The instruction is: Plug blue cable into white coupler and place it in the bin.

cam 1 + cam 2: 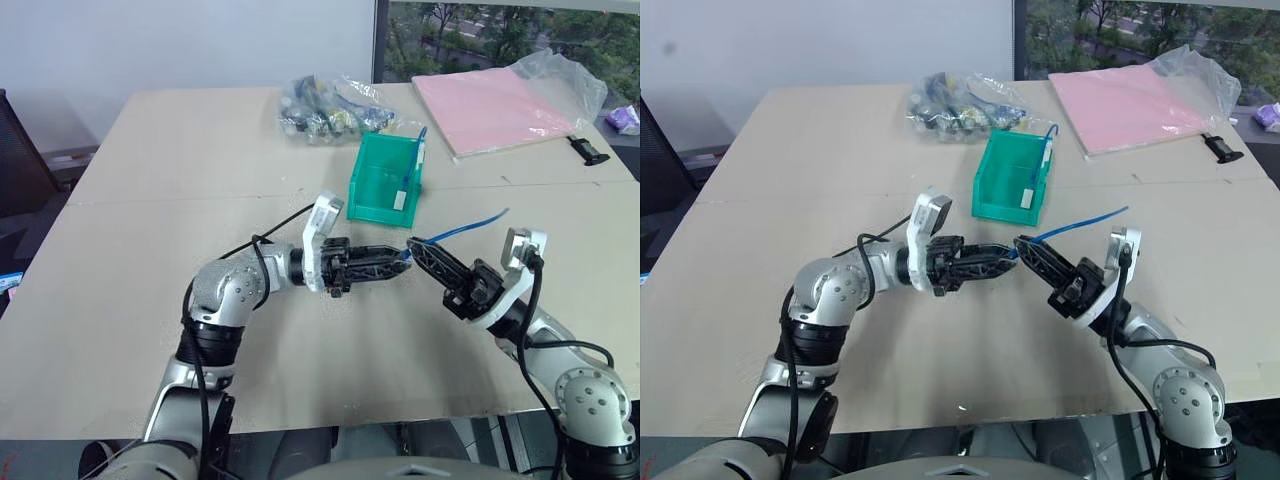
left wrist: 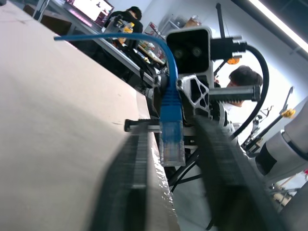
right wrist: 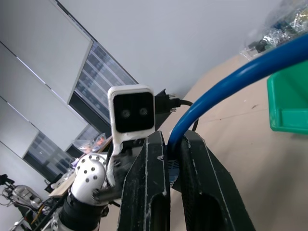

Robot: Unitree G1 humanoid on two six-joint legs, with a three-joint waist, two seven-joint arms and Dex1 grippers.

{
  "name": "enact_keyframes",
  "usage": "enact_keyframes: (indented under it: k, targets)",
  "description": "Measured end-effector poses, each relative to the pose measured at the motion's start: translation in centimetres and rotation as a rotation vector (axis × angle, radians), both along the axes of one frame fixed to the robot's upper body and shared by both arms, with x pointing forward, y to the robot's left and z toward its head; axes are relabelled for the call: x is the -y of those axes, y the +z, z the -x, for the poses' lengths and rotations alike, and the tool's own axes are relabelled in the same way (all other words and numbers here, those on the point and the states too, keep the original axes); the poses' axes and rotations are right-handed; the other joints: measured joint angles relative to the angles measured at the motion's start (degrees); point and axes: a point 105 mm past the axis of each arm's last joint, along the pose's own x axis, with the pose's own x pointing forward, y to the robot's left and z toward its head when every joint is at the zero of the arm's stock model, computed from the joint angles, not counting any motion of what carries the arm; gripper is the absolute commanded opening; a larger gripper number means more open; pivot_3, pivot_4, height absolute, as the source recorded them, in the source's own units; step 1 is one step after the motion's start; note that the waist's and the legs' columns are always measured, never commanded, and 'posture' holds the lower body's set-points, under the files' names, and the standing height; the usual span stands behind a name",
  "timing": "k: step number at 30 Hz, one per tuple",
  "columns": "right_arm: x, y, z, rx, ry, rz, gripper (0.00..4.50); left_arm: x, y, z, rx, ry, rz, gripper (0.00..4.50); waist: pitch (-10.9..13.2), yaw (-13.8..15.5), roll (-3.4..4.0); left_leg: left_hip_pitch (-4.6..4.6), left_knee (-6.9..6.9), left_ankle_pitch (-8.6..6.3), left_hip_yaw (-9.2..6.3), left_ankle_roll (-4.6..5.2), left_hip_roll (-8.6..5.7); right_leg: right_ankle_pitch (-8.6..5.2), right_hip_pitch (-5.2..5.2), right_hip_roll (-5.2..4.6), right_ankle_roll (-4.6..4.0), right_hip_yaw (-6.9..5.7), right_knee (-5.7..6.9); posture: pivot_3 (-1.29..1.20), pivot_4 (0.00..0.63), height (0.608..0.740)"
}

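The blue cable hangs in the air over the table's middle, its free end trailing off to the right. My right gripper is shut on it just behind the clear plug. That plug sits between the fingers of my left gripper, which stand open, apart from it on both sides. The two grippers meet tip to tip in front of the teal bin. Inside the bin lies a second blue cable with a small white block at its near end, seemingly a white coupler.
A clear bag of tangled dark cables lies behind the bin. A pink sheet in a plastic sleeve covers the far right corner, with a small black part beside it. The table's front edge runs just below my arms.
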Motion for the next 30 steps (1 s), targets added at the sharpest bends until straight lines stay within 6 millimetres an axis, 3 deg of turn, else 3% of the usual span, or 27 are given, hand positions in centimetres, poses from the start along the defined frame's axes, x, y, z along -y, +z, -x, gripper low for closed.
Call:
enact_keyframes:
  k: [2, 5, 12, 16, 20, 24, 30]
  targets:
    - [0.1, 0.0, -0.1, 0.000, -0.001, 0.008, 0.00, -0.3, -0.2, 0.4, 0.012, 0.036, -0.011, 4.08, 0.0, 0.0, 0.00, 0.00, 0.00, 0.00, 0.01, 0.00, 0.01, 0.00, -0.01, 0.00, 0.00, 0.03, 0.00, 0.00, 0.150, 0.739]
    - [2.1, -0.1, -0.9, -0.002, -0.065, 0.030, 0.00, -1.6, -0.3, 1.1, 0.064, 0.152, -0.039, 4.08, 0.0, 0.1, 0.00, 0.01, -0.03, 0.00, 0.03, 0.00, 0.02, 0.00, 0.00, -0.01, 0.00, 0.08, -0.02, 0.00, 0.150, 0.739]
    - [5.4, -0.3, -2.9, -0.007, -0.182, 0.027, 0.00, -5.0, 0.0, 0.6, 0.205, 0.667, -0.051, 4.08, 0.0, 0.4, -0.01, 0.05, -0.05, 0.00, 0.15, 0.00, 0.03, 0.00, 0.00, -0.01, 0.00, 0.17, -0.03, 0.00, 0.150, 0.739]
    - [5.8, -0.1, -4.1, 0.002, -0.204, 0.025, 0.00, -10.9, -3.1, 0.2, 0.320, 1.122, -0.275, 4.08, 0.0, 0.4, 0.03, 0.17, -0.22, -0.01, 0.23, 0.01, 0.02, 0.00, -0.01, 0.06, -0.01, 0.30, -0.02, 0.00, 0.150, 0.739]
    - [5.1, 0.1, -4.6, 0.010, -0.184, 0.016, 0.00, -14.8, -5.1, -0.5, 0.409, 1.365, -0.444, 4.08, -0.1, 1.6, 0.01, 0.14, -0.18, -0.01, 0.23, 0.01, -0.02, 0.01, 0.01, 0.02, -0.01, 0.26, -0.02, 0.00, 0.150, 0.739]
    - [4.6, 0.2, -4.9, 0.014, -0.170, 0.021, 0.00, -16.7, -7.9, -1.0, 0.392, 1.429, -0.538, 4.08, -0.1, 2.0, 0.00, 0.05, -0.16, -0.01, 0.19, 0.02, -0.05, 0.01, -0.01, -0.04, 0.00, 0.18, -0.07, 0.00, 0.150, 0.739]
    - [4.3, 0.3, -5.1, 0.019, -0.168, 0.020, 0.00, -15.3, -9.4, -3.0, 0.402, 1.299, -0.510, 4.08, -0.1, 1.6, 0.01, 0.07, -0.18, -0.01, 0.16, 0.01, -0.07, 0.01, -0.03, -0.02, 0.00, 0.12, -0.02, 0.00, 0.150, 0.739]
